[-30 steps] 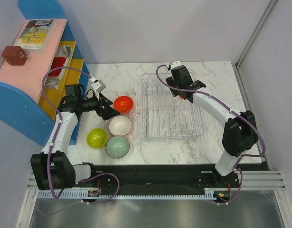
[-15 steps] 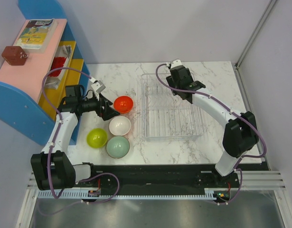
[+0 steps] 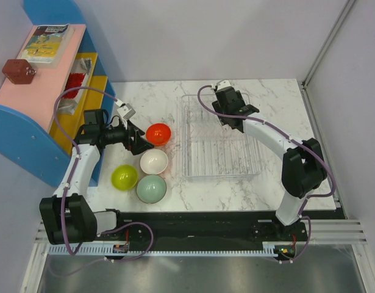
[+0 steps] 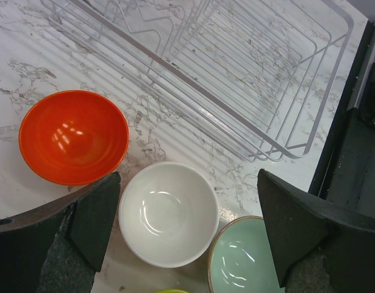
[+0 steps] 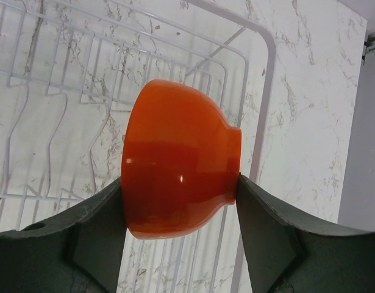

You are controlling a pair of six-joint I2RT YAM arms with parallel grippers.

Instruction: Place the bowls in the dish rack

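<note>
Right fingers (image 5: pixel 96 232) are gripping a red-orange bowl (image 5: pixel 178 159) by its sides at a fairly wide spread. The bowl is lying tipped sideways, foot pointing right in the wrist view. It is hanging over the far half of the dish rack (image 3: pixel 221 146), near the right wall. Can't tell whether it is touching the ribs. In the top view the wrist is hiding this bowl and the fingers almost entirely.

Left fingers (image 4: pixel 83 226) are standing wide, holding nothing, hovering over the white bowl (image 4: pixel 169 213) on the counter (image 3: pixel 144 97). The second red-orange bowl (image 4: pixel 73 137) is sitting just beyond it, left of the rack. The grey-green bowl (image 4: pixel 245 259) is getting cut off by the frame edge and one finger. The lime bowl (image 3: pixel 124 177) is showing only as a sliver at the bottom of the left wrist view. All four are sitting upright outside the rack. The rack is running out of both wrist frames.
</note>
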